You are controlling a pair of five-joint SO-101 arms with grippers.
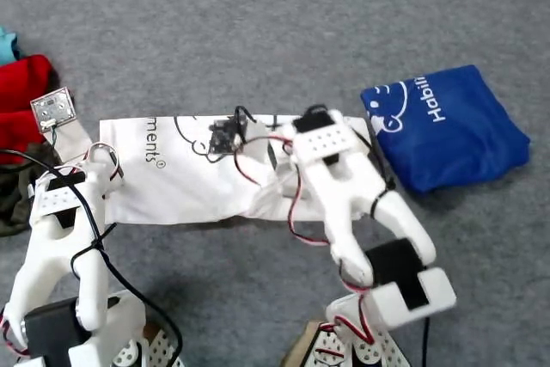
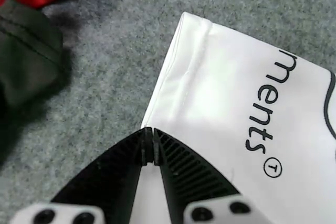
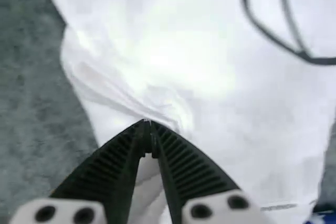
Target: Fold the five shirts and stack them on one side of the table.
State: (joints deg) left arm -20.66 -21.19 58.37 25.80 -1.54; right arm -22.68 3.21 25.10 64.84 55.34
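The left hand (image 2: 148, 150) is pinched shut on the hem of the white shirt (image 2: 236, 103) at its left end. The right hand (image 3: 147, 132) is clamped tight on a bunched fold farther along the same shirt's near edge. The shirt lies as a long strip across the grey surface (image 1: 258, 32). A folded blue shirt (image 1: 447, 126) lies just beside its right end. A red shirt (image 1: 21, 92) and a dark shirt (image 1: 13, 191) are heaped at the surface's left edge.
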